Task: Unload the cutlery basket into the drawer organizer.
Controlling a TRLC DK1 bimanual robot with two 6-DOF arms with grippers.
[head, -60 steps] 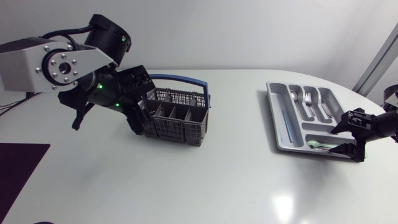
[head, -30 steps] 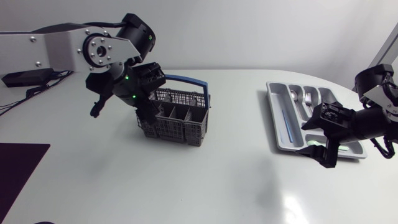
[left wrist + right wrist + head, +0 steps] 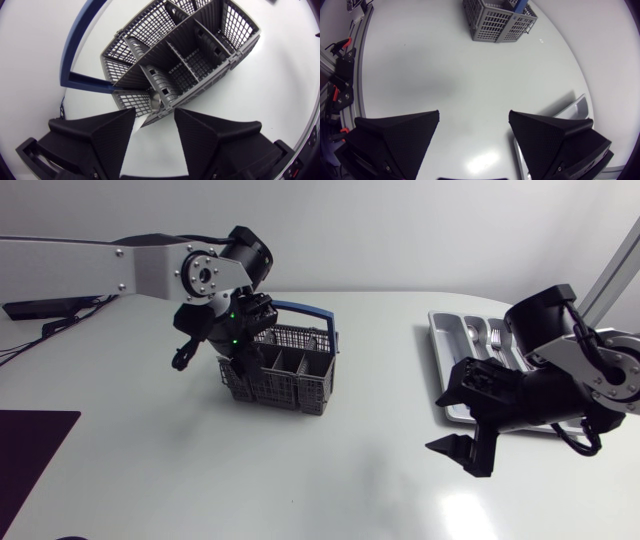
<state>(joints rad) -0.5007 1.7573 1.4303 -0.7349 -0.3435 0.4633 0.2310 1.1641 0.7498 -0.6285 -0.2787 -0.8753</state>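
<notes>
- Left arm comes in from the side and hangs over the basket [image 3: 285,370], which stands on the table [image 3: 330,480] left of the middle
- Left gripper [image 3: 238,358] is down at the basket's left end, pointing into it
- From the left wrist, the left gripper [image 3: 155,119] has its fingers [image 3: 112,132] spread, released, and nothing sits clamped between them
- The basket's [image 3: 185,60] near corner lies right at the gap between the fingertips; I cannot tell whether it touches either finger
- A small silvery piece [image 3: 156,100] shows in the compartment nearest the gripper; too little of it shows to name
- The blue handle [image 3: 305,308] is raised over the basket
- Over on the right, the organizer [image 3: 447,375] lies flat near the table's right edge, well apart from the basket
- A spoon [image 3: 472,334] and forks [image 3: 496,337] lie in its far compartments
- Right arm crosses in front of the organizer and hides its near part
- Right gripper [image 3: 462,457] hangs above bare table just beside the organizer's near left corner, wide open and holding nothing
- The right wrist view agrees: the right gripper's [image 3: 474,122] fingers [image 3: 402,132] stand far apart over white tabletop, the organizer's corner [image 3: 574,107] beside one finger, the basket [image 3: 497,19] far ahead
</notes>
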